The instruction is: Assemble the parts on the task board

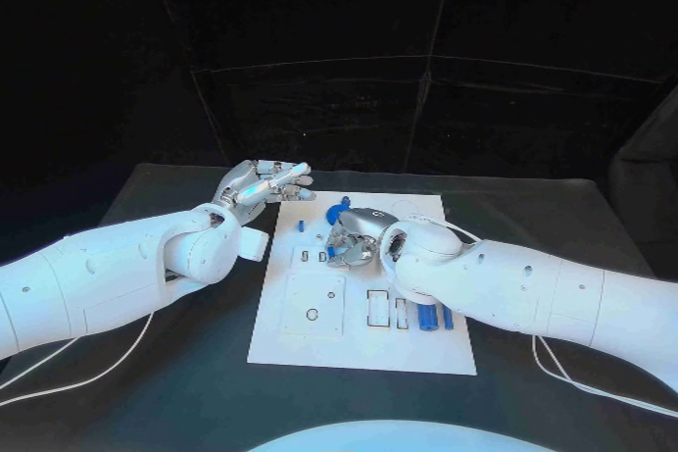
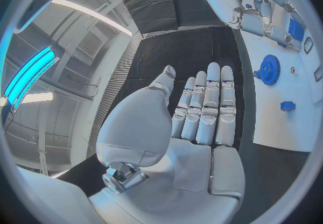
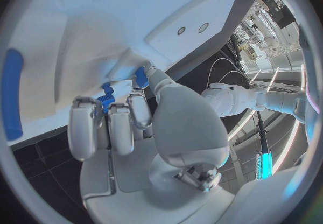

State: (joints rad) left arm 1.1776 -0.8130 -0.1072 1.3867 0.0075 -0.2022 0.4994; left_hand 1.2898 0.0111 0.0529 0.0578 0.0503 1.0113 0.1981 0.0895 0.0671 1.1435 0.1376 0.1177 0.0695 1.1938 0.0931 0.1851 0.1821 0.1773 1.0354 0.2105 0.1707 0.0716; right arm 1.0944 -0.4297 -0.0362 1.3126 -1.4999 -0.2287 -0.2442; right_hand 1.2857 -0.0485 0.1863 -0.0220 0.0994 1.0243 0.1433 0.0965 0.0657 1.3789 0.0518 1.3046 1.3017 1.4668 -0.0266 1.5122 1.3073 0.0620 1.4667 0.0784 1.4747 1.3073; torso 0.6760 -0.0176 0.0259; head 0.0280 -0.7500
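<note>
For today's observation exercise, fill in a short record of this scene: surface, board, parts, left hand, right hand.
surface: black table
board: white task board in the middle of the table
parts: blue gear near the board's far end; blue pins in the near right area
left hand: left hand raised beside the board's far left corner, fingers straight, holding nothing
right hand: right hand down on the board's middle, fingers curled at a small blue part; grip unclear

the task board point(image 1: 283, 344) lies mid-table, a gear point(image 1: 336, 214) at its far end, pegs lying flat near its right edge.
</note>
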